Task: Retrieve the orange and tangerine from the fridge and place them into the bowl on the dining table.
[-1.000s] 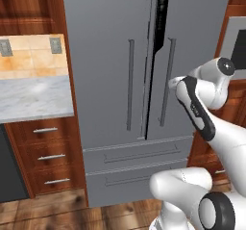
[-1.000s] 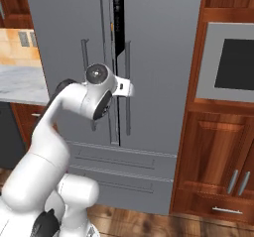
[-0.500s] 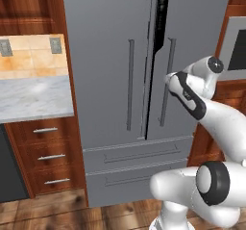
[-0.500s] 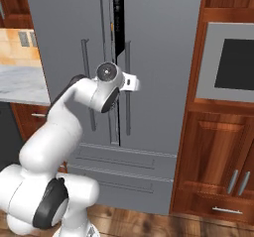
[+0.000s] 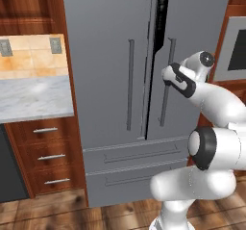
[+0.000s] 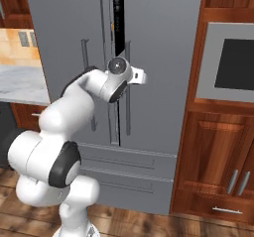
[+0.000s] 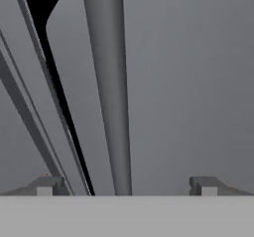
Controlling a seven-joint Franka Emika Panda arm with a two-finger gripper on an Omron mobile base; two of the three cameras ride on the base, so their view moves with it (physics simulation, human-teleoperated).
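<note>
fingers (image 7: 126, 186): two small dark grey blocky tips at the bottom of the hand view, spread wide apart, one at lower left, one at lower right; nothing pinched between them
right door handle (image 7: 110, 87): smooth matte grey round bar, running from the top of the hand view down between the spread tips, nearer the left one; contact cannot be told
arm (image 5: 206, 128): glossy white rounded shells with dark ring joints, rising at lower right of the left base view, at lower left of the right base view; its hand sits level with the right handle
fridge (image 5: 105, 41): tall, flat matte grey double doors filling the centre of both base views; the right door is shut, a narrow black strip running down the middle, wider toward the top
left door handle (image 5: 129, 84): long thin vertical grey bar just left of the black strip
fridge drawers (image 5: 129, 164): two wide flat grey fronts with horizontal recessed pulls, lower centre
counter (image 5: 33, 99): white-grey marble top at middle left of the left base view, over reddish-brown wooden drawers with short metal pulls
backsplash (image 5: 31, 56): orange-beige tiles with two small grey outlet plates, upper left
wall oven (image 6: 230, 62): grey frame round a dark glass panel, upper right of the right base view, set in reddish-brown wood cabinets
floor (image 6: 149, 223): brown wood planks along the bottom
writing: none readable
</note>
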